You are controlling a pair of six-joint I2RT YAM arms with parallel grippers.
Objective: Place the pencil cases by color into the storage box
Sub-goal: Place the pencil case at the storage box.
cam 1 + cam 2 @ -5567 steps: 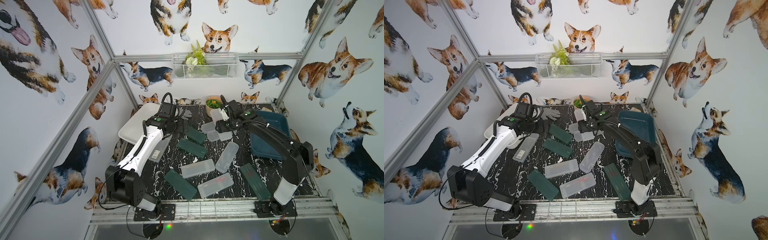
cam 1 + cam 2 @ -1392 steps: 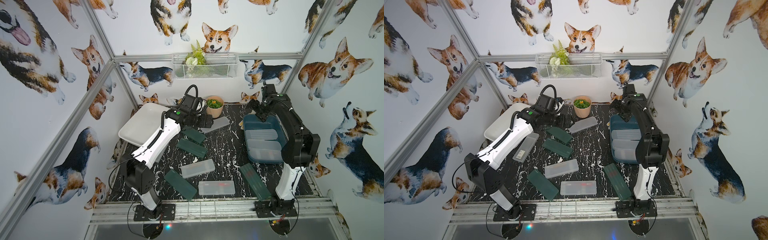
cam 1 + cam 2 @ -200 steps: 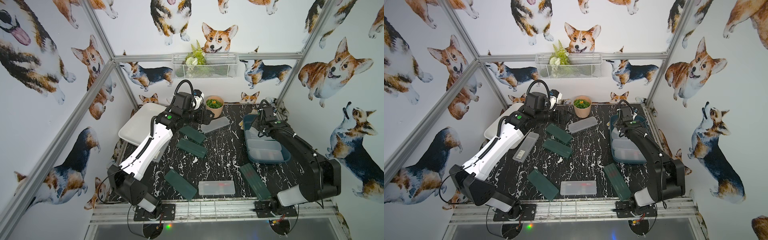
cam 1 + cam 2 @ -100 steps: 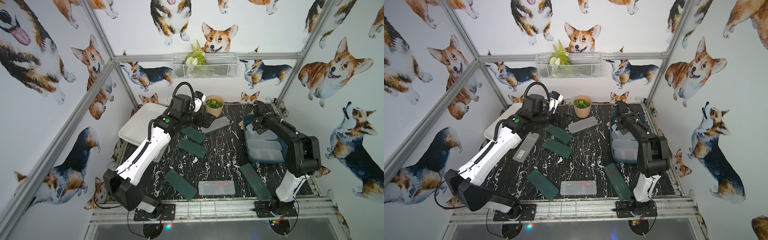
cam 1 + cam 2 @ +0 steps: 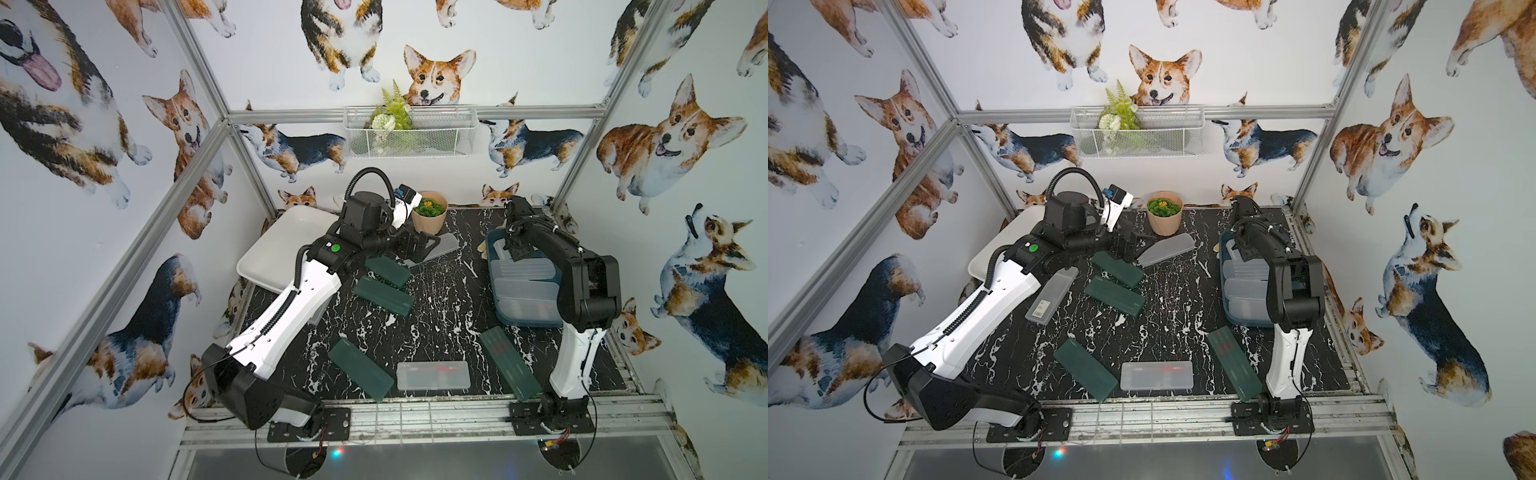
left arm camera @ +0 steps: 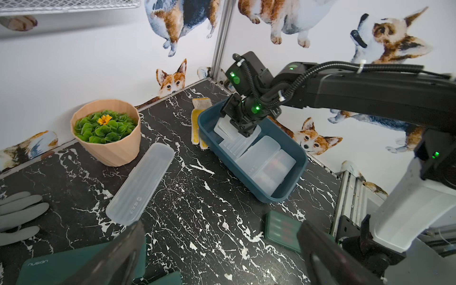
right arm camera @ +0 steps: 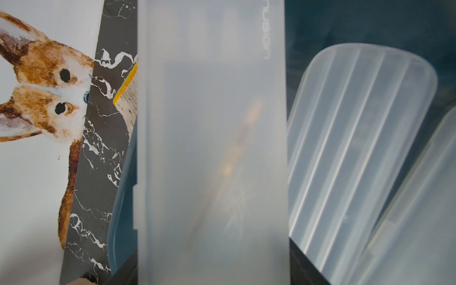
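My right gripper [image 5: 517, 249] is shut on a frosted clear pencil case [image 7: 212, 148], held tilted over the far end of the teal storage box [image 5: 491, 270]. Several clear cases [image 7: 357, 135] lie in that box. My left gripper [image 6: 222, 229] hangs open and empty just above the table, between a clear case [image 6: 142, 182] beside the pot and two green cases [image 5: 388, 270] [image 5: 384, 295]. Two more green cases [image 5: 360, 369] [image 5: 506, 363] and a clear one [image 5: 433, 375] lie near the front edge. Another clear case [image 5: 1052, 299] lies by my left arm. The white storage box [image 5: 274, 257] sits at the back left.
A tan plant pot [image 6: 108, 145] stands at the back wall, with a grey glove [image 6: 19, 214] to one side of it. A yellow-trimmed glove [image 6: 197, 118] lies against the teal box's far corner. A wire basket [image 5: 409, 133] hangs on the back wall.
My right arm has folded its elbow up and inward while the gripper stays over the far end of the teal box with the clear case. The left gripper has shifted slightly.
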